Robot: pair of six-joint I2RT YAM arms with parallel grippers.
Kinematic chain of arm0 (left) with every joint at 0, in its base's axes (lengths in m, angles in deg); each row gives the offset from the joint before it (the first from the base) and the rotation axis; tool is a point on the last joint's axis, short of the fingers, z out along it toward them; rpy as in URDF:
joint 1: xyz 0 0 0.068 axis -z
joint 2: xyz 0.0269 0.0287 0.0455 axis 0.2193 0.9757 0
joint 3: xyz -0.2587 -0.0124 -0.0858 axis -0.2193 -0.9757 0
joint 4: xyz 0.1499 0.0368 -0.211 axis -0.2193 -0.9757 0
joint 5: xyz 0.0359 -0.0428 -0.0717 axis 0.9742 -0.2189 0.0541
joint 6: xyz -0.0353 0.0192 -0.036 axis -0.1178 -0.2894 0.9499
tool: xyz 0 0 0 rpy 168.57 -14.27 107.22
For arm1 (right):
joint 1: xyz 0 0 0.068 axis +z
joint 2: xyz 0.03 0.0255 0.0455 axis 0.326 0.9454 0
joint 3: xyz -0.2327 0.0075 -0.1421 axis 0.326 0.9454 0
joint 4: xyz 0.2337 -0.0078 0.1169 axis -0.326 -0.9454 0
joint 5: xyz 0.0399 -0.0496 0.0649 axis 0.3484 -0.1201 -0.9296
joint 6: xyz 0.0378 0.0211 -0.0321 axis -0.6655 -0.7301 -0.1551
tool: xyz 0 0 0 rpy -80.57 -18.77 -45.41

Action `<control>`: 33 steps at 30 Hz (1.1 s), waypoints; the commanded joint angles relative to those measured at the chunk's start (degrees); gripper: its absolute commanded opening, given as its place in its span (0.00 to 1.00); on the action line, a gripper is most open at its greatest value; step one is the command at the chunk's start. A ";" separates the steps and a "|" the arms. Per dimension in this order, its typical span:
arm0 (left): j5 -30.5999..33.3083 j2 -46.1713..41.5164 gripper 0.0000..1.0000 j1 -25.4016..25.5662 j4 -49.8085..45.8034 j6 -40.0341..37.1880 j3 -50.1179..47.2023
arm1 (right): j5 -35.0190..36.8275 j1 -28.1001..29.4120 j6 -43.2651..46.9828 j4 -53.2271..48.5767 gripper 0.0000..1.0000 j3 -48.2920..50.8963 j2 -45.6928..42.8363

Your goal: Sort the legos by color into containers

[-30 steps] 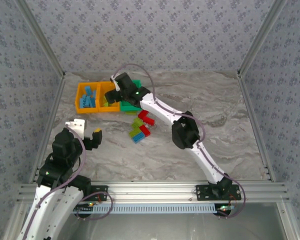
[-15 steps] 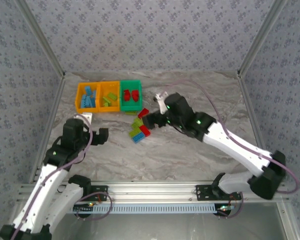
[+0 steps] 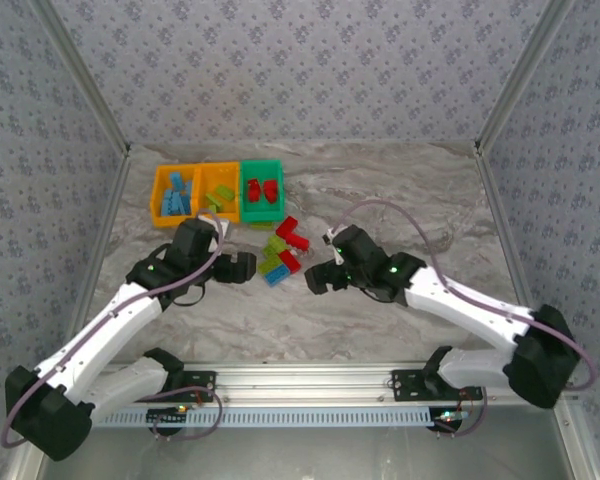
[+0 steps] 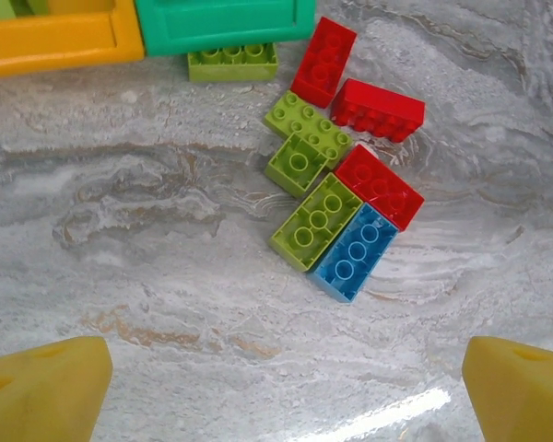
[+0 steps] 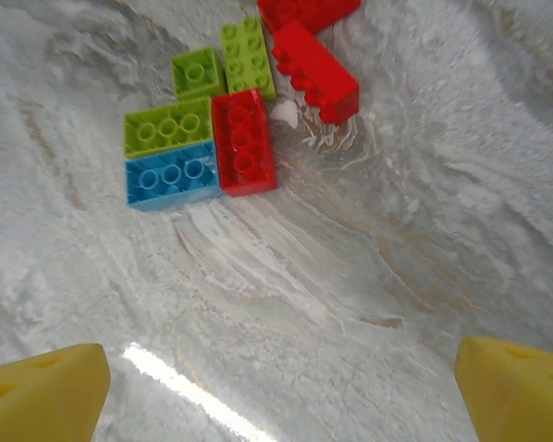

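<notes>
Both arms have shifted. The left gripper [image 3: 242, 268] has advanced to the loose pile [image 3: 282, 250], and the right gripper [image 3: 318, 278] has drawn back from the middle orange bin to the pile's other flank.

Containers, left to right: the left orange bin [image 3: 160, 205] holds blue bricks, the middle orange bin [image 3: 220, 175] holds lime ones, and the green bin holds red ones. Sorting is thus well advanced.

Left wrist view: the jaws stand wide and empty. Ahead of them lie eight unsorted legos, namely four lime, three red and one blue brick [image 4: 355, 251]. The blue brick is nearest the jaws. One lime brick [image 4: 232, 64] lies farthest ahead, just beside the green bin's wall.

Right wrist view: the jaws are likewise wide and empty, with the same cluster ahead and to their left. The blue brick touches a red brick [image 5: 243, 142] side by side.

Remaining, by judgement: all eight loose pieces must still be carried to their matching bins.
</notes>
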 commanded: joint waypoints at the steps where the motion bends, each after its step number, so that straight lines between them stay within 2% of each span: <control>1: -3.87 -3.66 0.99 0.41 -4.32 -9.12 3.02 | -4.09 -1.25 1.84 7.29 0.97 -2.25 7.55; 4: -6.73 -6.81 0.99 0.37 -7.44 -16.27 2.32 | -8.59 -1.80 1.99 11.90 0.95 -5.87 15.03; 6: -6.44 -8.75 0.99 0.31 -6.96 -18.24 0.97 | -10.94 -2.69 0.50 14.68 0.93 -8.29 19.28; 9: -5.72 -10.72 0.99 0.32 -3.64 -18.36 -2.07 | -11.00 -3.77 -2.21 16.75 0.89 -11.59 25.41; 12: -5.57 -10.71 0.99 0.13 -4.64 -18.97 -1.99 | -11.42 -4.64 -4.49 17.78 0.77 -13.72 30.21; 16: -5.22 -10.94 0.99 0.01 -4.93 -19.02 -2.94 | -14.32 -4.73 -5.46 19.69 0.69 -15.01 34.33; 26: -5.27 -12.29 0.99 -0.29 -4.32 -18.79 -4.12 | -8.79 -3.93 -5.53 14.63 0.46 -17.75 39.79; 33: -5.24 -12.19 0.99 -0.40 -4.32 -18.70 -4.19 | -4.94 -3.76 -6.55 12.11 0.34 -15.78 36.58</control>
